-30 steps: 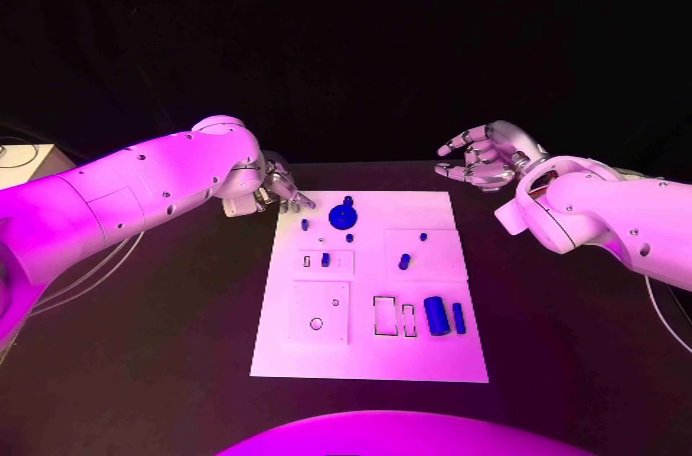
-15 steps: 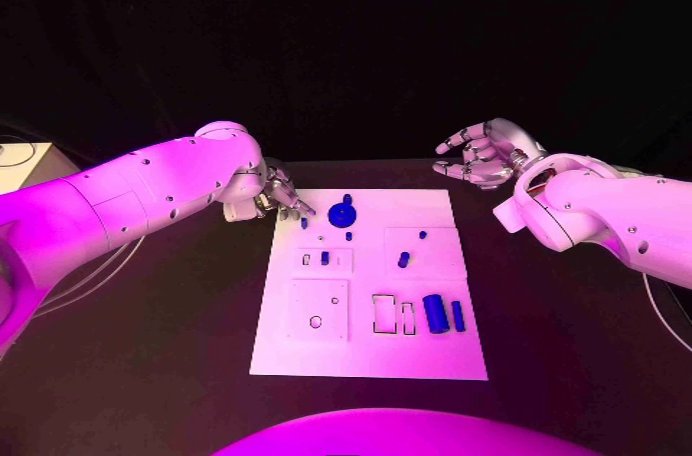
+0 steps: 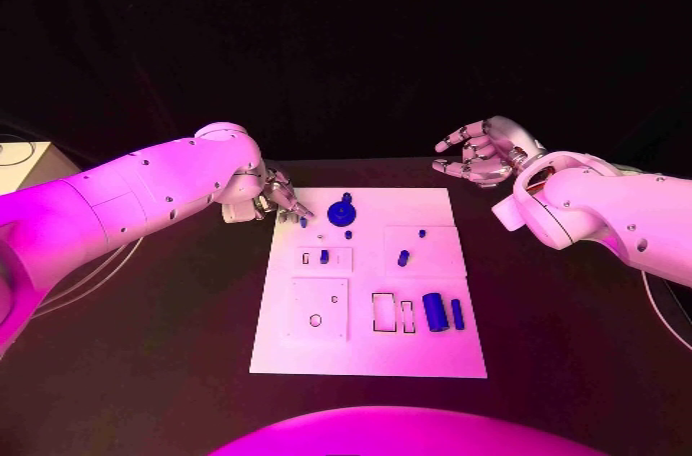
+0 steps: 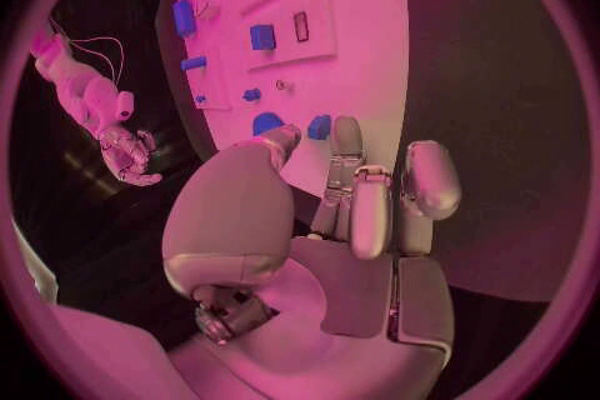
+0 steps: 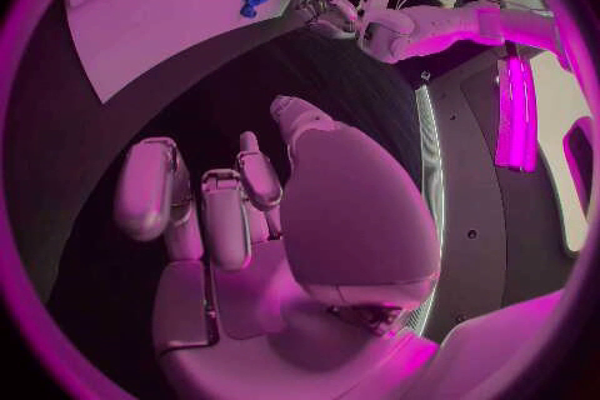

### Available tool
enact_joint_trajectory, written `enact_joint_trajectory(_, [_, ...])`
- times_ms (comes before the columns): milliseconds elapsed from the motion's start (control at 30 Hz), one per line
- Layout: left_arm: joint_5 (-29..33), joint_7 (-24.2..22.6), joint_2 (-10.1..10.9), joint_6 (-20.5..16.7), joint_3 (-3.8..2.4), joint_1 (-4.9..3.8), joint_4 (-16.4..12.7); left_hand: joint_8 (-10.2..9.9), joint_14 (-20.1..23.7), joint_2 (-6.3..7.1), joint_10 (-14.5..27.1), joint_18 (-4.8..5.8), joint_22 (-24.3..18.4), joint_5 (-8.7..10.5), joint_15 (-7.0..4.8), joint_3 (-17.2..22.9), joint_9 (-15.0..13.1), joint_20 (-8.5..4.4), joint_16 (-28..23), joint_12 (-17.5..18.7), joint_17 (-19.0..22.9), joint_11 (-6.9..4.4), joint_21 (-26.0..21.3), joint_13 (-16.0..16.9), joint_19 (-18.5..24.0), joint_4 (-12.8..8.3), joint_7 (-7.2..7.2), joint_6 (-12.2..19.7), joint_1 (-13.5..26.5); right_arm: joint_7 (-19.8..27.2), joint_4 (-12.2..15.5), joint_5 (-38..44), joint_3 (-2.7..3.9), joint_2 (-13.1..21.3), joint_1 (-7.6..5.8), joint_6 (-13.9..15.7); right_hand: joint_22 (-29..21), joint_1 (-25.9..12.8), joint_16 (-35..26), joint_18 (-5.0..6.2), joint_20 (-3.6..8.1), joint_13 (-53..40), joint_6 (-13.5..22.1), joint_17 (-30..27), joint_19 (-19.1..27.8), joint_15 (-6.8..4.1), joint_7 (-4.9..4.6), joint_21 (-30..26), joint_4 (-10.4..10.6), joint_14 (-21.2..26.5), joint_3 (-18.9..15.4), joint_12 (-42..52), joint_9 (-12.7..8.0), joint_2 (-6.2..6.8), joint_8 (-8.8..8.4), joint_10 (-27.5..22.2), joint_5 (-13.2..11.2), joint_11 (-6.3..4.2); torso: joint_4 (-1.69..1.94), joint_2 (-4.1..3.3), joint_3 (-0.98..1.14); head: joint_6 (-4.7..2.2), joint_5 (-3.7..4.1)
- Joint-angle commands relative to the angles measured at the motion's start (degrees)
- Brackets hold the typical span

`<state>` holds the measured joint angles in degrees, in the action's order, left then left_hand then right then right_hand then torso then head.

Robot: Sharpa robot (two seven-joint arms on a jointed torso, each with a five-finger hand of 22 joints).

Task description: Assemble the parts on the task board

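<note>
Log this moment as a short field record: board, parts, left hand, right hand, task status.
board: white rectangular task board lying flat on the black table
parts: small blue pieces on the board, among them a round blue disc near the far edge and a blue cylinder beside a thinner blue bar
left hand: silver left hand at the board's far left corner, holding nothing visible
right hand: silver right hand raised beyond the far right corner, fingers apart, empty
task status: no part in either hand
</note>
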<state>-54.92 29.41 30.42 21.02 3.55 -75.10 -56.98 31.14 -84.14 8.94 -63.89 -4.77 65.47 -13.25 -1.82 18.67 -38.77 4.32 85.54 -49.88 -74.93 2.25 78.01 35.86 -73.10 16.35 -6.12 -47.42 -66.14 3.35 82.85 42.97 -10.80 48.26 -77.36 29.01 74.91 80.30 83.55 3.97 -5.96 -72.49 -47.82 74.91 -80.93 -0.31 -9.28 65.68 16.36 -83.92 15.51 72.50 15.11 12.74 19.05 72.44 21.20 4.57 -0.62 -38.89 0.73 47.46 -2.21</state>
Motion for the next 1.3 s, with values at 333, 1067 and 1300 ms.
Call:
enact_joint_trajectory(333, [1.28, -0.4, -0.31, -0.21, 0.06, 0.15, 0.1, -0.05, -3.86, -1.94, -0.49, -0.5, 0.84, -0.26, -0.31, 1.87, 0.85, -0.13, 0.59, -0.32, -8.17, -0.91, 0.64, -0.58, -0.9, -0.15, 0.45, -1.47, -2.05, 0.49, 0.2, 0.35, 0.02, -0.13, 0.01, -0.49, 0.09, -0.59, -0.4, 1.13, 0.12, 0.09, 0.41, 4.08, 0.18, 0.35, -0.11, -0.47, -0.17, -2.69, 0.43, -0.13, -0.1, 0.02, 0.41, 0.04, 0.2, -0.08, -0.08, -0.07, 0.01, 0.01, -0.03])
enact_joint_trajectory(1067, [3.3, -1.01, -0.26, -0.52, 0.11, 0.21, 0.07, -0.11, -4.12, -2.64, -1.68, -0.37, 1.66, 0.1, -1.14, 15.85, 1.35, -0.87, 1.08, 0.67, -8.91, -1.86, 0.99, -2.86, -1.22, -7.12, 1.25, -3.05, -7.95, 0.43, 0.15, 0.37, 0.02, -0.19, 0.01, -0.7, 0.14, -0.6, -0.37, 1.11, 0.13, 0.04, 0.38, 4.15, 0.1, 0.33, -0.1, -0.4, -0.18, -2.73, 0.54, -0.02, -0.1, -0.09, 0.47, 0.16, 0.25, -0.09, 0.02, -0.01, 0.05, 0.45, 0.06])
enact_joint_trajectory(1300, [4.97, -1.23, 0.64, -3.71, 0.1, 0.23, -1.07, 1.51, -4.07, -0.98, -3.11, -0.22, 2.68, -0.36, -1.13, 27.29, -0.72, -0.83, 0.98, 0.86, -8.7, -1.76, 1.62, -3.84, -1.77, -13.94, 1.12, -3.34, -3.42, 0.43, 0.07, 0.37, 0.02, -0.21, 0.01, -0.77, 0.14, -0.6, -0.37, 1.11, 0.13, 0.04, 0.38, 4.15, 0.1, 0.33, -0.1, -0.4, -0.18, -2.73, 0.54, -0.02, -0.1, -0.09, 0.47, 0.16, 0.25, -0.09, 0.07, 0.01, 0.06, 0.35, 0.03])
